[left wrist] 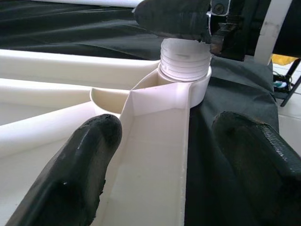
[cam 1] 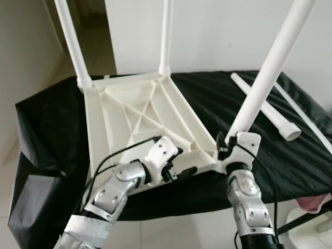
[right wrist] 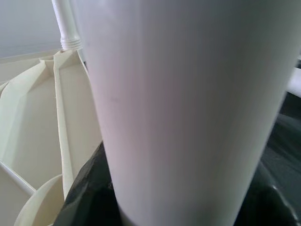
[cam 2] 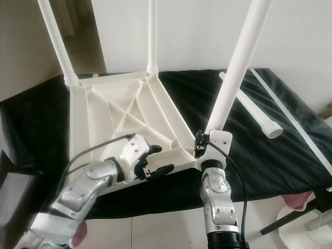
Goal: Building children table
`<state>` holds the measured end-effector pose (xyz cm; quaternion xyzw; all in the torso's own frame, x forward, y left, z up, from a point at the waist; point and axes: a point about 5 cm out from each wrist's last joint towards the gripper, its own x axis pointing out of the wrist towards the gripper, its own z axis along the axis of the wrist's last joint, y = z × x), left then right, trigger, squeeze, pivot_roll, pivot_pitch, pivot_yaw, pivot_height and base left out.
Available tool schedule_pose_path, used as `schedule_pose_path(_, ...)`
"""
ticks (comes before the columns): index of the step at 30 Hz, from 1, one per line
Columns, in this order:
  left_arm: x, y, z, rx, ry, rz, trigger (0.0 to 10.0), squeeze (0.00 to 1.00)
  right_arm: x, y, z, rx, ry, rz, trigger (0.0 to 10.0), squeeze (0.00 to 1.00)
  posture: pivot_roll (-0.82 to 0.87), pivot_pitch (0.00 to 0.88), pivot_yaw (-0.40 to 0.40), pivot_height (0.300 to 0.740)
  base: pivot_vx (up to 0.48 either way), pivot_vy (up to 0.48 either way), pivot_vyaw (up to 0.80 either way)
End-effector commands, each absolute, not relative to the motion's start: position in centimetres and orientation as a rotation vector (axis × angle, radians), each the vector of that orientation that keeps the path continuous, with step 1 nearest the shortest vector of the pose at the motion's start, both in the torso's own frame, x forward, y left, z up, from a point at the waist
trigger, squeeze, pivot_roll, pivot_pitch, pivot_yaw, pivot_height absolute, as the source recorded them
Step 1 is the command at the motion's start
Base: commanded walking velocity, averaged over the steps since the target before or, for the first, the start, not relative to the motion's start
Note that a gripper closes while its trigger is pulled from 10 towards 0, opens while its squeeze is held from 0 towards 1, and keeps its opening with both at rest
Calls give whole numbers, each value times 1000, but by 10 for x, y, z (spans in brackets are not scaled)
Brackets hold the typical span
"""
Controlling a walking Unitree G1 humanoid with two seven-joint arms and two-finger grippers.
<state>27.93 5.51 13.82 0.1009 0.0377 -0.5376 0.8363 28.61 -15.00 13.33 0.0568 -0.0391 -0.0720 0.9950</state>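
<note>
The white plastic table top (cam 1: 140,111) lies upside down on a black-covered table. Two white legs (cam 1: 72,44) stand in its far corners. A third leg (cam 1: 259,78) rises tilted from the near right corner, and my right gripper (cam 1: 229,145) is shut on it just above the socket. The left wrist view shows this leg's threaded end (left wrist: 186,59) sitting in the corner socket (left wrist: 200,87). My left gripper (cam 1: 179,168) is open at the top's front edge, one finger (left wrist: 70,174) inside the rim and the other (left wrist: 254,160) outside over the cloth. A loose leg (cam 1: 270,111) lies on the cloth to the right.
The black cloth (cam 1: 52,124) drapes over the table's sides. A thin white rod (cam 1: 306,114) lies along the cloth's right edge. On the floor at the lower right are a pink object (cam 1: 314,205) and a white stand (cam 1: 311,231). A white wall is close behind.
</note>
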Motion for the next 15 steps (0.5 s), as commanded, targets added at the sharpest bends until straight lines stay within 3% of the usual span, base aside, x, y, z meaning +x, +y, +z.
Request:
schedule_pose_path(1, 278, 55, 141, 232, 76, -1162, 10000, 0, 282, -151, 122, 150, -24, -158, 10000, 988, 32, 0, -4, 740, 0, 0, 0)
schedule_pose_path(7, 277, 55, 141, 232, 73, -1158, 10000, 0, 282, -151, 130, 189, -66, -53, 10000, 1000, 39, 0, -14, 740, 0, 0, 0)
schedule_pose_path(15, 278, 55, 142, 229, 70, -1152, 10000, 0, 282, -169, 127, 119, -49, 35, 10000, 1000, 41, 0, -20, 740, 0, 0, 0)
